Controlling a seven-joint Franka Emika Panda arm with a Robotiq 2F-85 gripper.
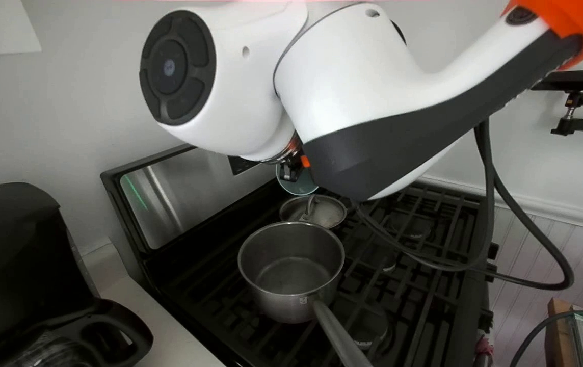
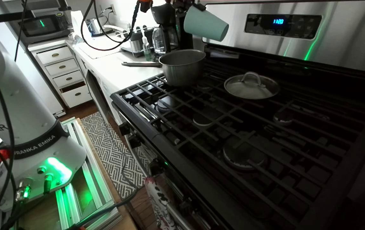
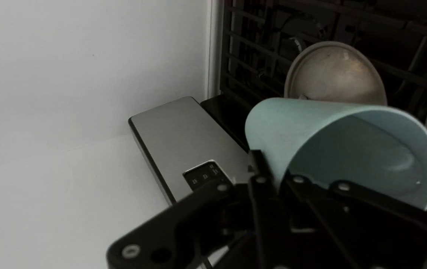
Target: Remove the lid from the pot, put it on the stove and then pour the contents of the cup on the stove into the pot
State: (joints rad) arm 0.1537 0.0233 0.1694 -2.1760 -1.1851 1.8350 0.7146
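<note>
The small pale light-blue tapered cup (image 2: 205, 24) hangs in the air before the steel back panel (image 2: 345, 38), leaning well over, its mouth turned toward the shiny long-handled stainless steel pot (image 2: 182, 71). The black gripper (image 3: 273, 173) is pinched tight on the cup's wall near the rim, with nothing else in its grip. The round silver-rimmed glassy lid (image 2: 251, 90) already lies beside the pot on the grated surface (image 2: 216, 140) of the black and steel stove (image 1: 439, 306), so pouring looks to be the step in hand.

The chief risk is a spill. The cup seems beside the pot rather than above it, and at this lean a little more tipping could send whatever is inside onto the lid or stove. How much the cup holds, I cannot tell. Pinched at one spot, it might pivot as its weight shifts. Carried in too low, it could knock the pot's rim and push the pot along the surface.
</note>
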